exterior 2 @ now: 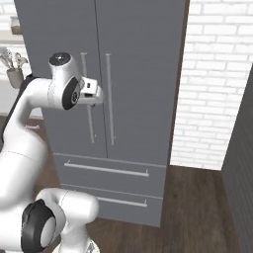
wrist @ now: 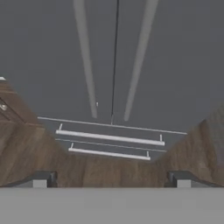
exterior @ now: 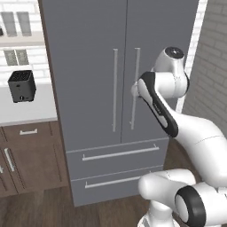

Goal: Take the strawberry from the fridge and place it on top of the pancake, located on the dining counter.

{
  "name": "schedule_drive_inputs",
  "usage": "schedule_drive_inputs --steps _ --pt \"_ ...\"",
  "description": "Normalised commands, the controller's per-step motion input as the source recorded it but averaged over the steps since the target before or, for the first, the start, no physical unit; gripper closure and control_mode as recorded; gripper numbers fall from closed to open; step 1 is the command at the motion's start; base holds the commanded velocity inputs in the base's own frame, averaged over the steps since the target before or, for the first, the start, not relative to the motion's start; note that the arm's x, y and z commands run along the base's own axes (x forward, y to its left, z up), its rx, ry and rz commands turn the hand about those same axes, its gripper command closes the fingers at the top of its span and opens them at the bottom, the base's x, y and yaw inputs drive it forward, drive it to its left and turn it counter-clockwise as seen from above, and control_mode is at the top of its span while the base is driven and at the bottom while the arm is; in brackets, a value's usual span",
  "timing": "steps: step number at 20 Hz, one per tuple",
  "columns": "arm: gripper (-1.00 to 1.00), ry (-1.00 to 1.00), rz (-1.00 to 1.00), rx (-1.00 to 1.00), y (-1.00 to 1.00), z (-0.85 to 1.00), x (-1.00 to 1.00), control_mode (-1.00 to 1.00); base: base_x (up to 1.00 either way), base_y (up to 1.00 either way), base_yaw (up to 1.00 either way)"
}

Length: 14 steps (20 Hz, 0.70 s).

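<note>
Hand view shows the end effector [wrist: 112, 180] with its fingers spread wide, holding nothing, just in front of the fridge [wrist: 113, 57], whose two doors are both closed.

Closed grey fridge [exterior: 95, 88] upright on brown wood floor [exterior 2: 197, 207].

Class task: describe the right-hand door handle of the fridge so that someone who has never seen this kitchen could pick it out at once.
Find the tall matte grey French-door fridge between the brown base cabinets and the white brick wall. Two long thin vertical bar handles flank its centre seam above two drawers. Yours is the right-hand bar handle; unlike its twin, the left-hand bar handle, it is on the side away from the brown cabinets.
</note>
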Motion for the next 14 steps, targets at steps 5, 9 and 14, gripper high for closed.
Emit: schedule_drive_inputs --steps 5,9,14 --pt "-1.0 -0.56 0.0 0.0 -0.06 0.01 0.56 -1.0 0.0 0.0 0.0" --pt "-1.0 -0.24 0.0 0.0 -0.18 0.02 0.5 -1.0 0.0 0.0 0.0" --pt "-1.0 -0.03 -0.02 0.01 -0.2 0.01 0.61 -1.0 0.0 0.0 0.0"
